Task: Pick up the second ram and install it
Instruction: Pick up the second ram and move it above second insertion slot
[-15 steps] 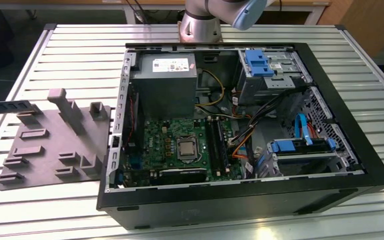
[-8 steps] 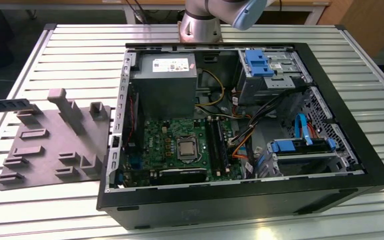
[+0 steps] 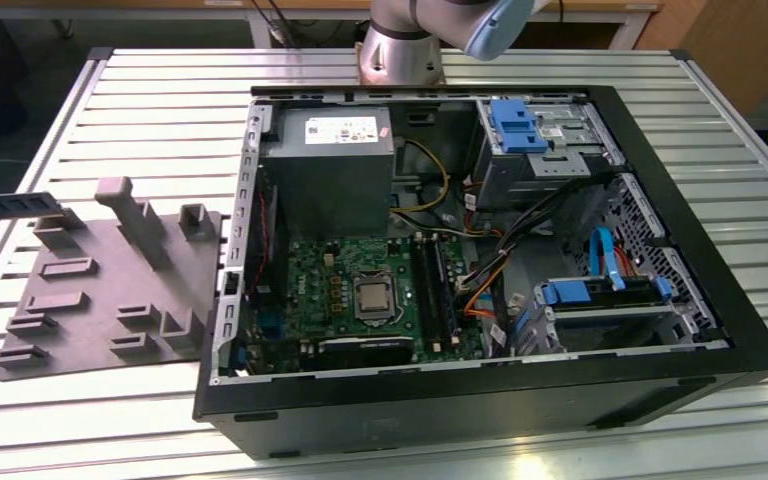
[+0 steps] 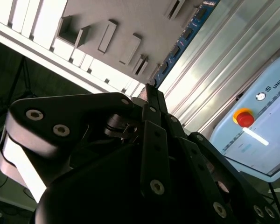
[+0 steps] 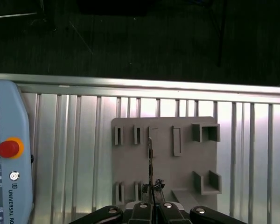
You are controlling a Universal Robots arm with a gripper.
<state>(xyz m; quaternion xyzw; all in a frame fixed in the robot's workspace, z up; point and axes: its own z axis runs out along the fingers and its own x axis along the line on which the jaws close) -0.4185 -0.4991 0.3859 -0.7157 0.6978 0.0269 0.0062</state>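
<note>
1. One slatted metal table carries everything.
2. The open black computer case lies on its side toward the exterior view's right. Its motherboard faces up.
3. A grey slotted fixture lies flat just beside the case, on the exterior view's left.
4. A teach pendant with a red button rests on the table, apart from the fixture.
5. My tool has its fingers closed tight on one end of the second ram.
6. The stick is held edge-on and reaches out from my fingertips over the fixture. In the exterior view it shows at the left edge, above the fixture's far corner and well apart from the case. It does not touch the fixture.
</note>
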